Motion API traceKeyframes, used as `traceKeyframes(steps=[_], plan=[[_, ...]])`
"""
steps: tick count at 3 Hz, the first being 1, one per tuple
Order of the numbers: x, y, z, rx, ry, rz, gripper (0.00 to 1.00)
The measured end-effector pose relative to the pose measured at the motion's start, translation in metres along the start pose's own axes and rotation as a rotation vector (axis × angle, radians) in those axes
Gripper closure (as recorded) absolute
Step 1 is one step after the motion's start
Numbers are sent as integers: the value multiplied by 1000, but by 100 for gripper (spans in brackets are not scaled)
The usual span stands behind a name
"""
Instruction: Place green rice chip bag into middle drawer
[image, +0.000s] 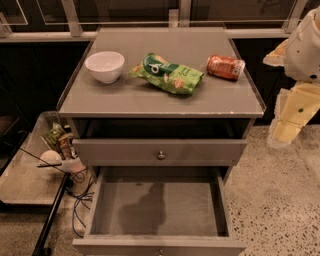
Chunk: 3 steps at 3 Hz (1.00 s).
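The green rice chip bag (167, 73) lies flat on the grey cabinet top (125, 97), right of centre, between a white bowl and an orange-red can. The middle drawer (160, 205) is pulled far out below; its grey floor is bare and its front edge (160, 246) is at the bottom of the view. The grey drawer above it (160, 150), with a small round knob, is only slightly out. My gripper (283, 131) hangs on the white and pale-yellow arm at the far right, beside the cabinet's right edge, apart from the bag and higher than the cabinet top.
A white bowl (105, 66) stands at the left of the cabinet top. An orange-red can (225, 67) lies on its side at the right. A low shelf with clutter (57, 145) and loose cables (80, 200) sit left of the cabinet. Speckled floor (275, 200) lies to the right.
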<state>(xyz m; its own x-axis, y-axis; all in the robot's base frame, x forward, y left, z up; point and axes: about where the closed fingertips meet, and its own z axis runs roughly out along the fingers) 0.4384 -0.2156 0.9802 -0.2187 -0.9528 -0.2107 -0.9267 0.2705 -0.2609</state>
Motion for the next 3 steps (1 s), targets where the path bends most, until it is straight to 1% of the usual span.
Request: traceKeyframes(steps=[1,2,3], plan=[[0,0,0,0,0,0,0],[-6,-4,0,19,-13,-9,0],[-21,-18,9,67,-60,-35,0]])
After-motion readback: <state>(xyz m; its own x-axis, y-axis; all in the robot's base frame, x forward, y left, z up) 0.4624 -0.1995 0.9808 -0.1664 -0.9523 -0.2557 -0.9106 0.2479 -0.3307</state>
